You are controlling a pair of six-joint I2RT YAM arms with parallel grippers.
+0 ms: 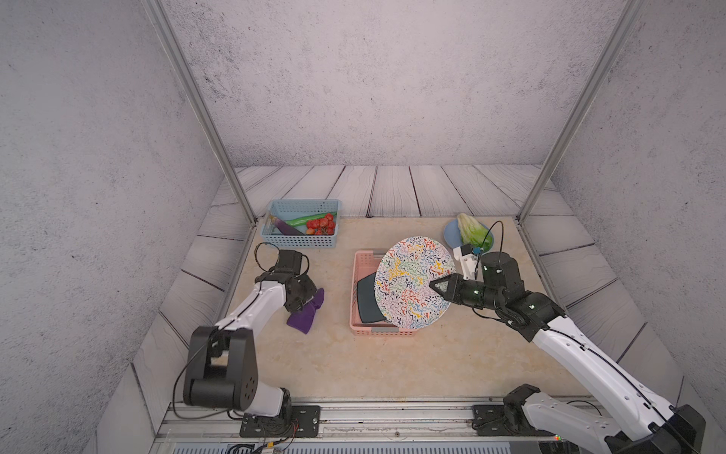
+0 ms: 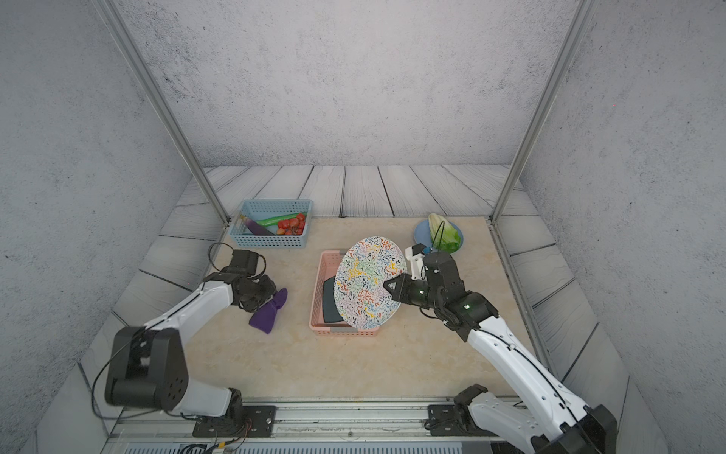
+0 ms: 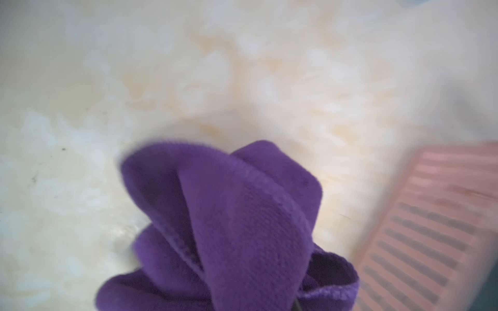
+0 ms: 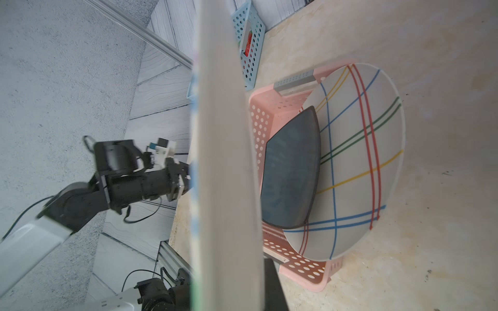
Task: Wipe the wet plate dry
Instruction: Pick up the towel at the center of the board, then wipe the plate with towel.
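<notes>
Tabletop (image 1: 432, 353); left arm (image 1: 259, 302) low over cloth (image 1: 304, 316)

A blue basket (image 1: 298, 240) at the far left of the worktop (image 1: 393, 365) holds an eggplant (image 1: 286, 227), a cucumber (image 1: 310, 219) and tomatoes (image 1: 322, 226). A pink basket (image 1: 383, 329) sits mid-worktop with a dark plate (image 1: 367, 300) inside. In the right wrist view this plate overlaps a striped plate (image 4: 358, 161). At the far right, lettuce (image 1: 471, 232) lies on a blue plate (image 1: 451, 232).
</notes>
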